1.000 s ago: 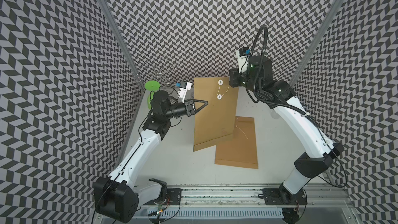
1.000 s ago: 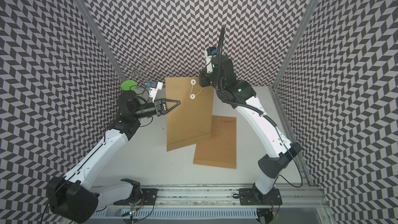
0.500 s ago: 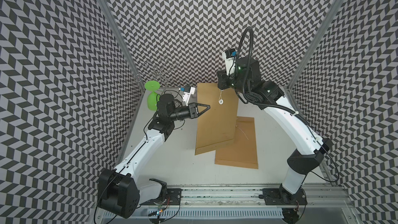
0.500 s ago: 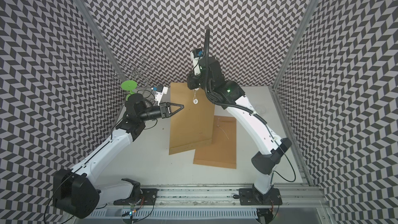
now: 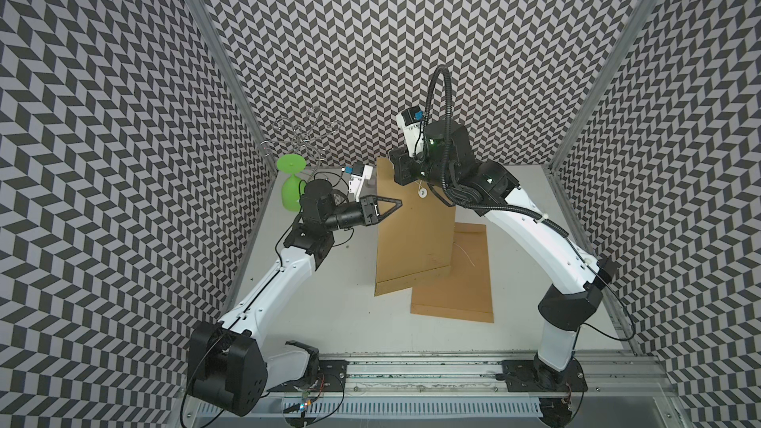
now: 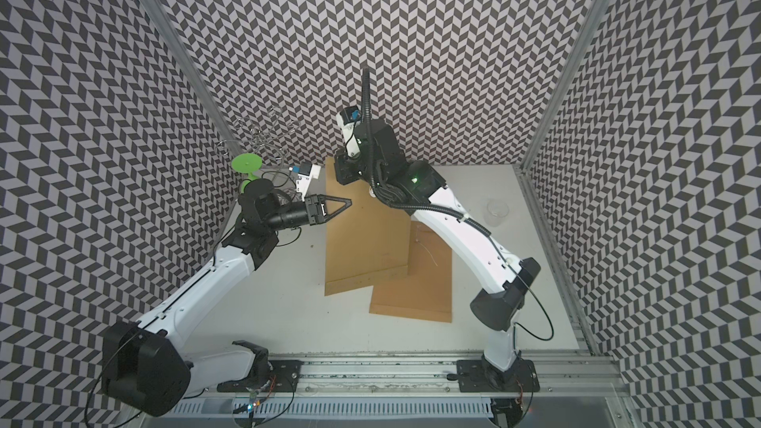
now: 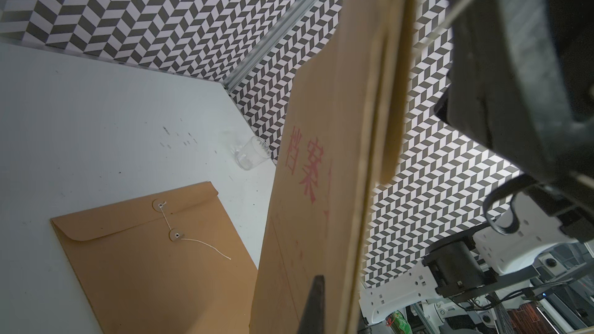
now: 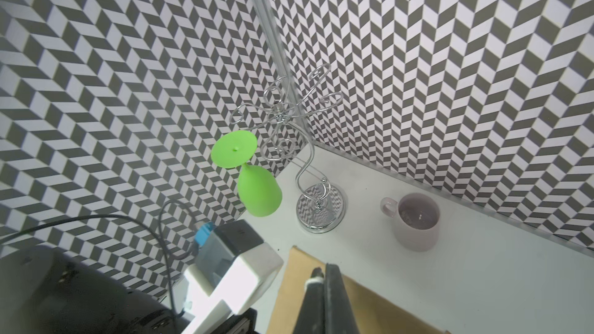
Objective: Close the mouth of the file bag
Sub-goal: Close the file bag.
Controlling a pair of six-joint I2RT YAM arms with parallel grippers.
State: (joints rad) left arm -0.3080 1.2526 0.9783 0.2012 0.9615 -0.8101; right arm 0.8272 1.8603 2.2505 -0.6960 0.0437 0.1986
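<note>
The lifted file bag (image 5: 412,236) is covering the flat file bag's (image 5: 457,294) far-left corner; the right arm (image 5: 531,220) is hiding part of the lifted file bag's far edge.

Two overhead eyes, two wrist views
Both top views look down from the front over my whole table (image 5: 337,302); both wrist views sit close against the raised envelope (image 7: 308,187), left looking rightward, right toward the back-left.
</note>
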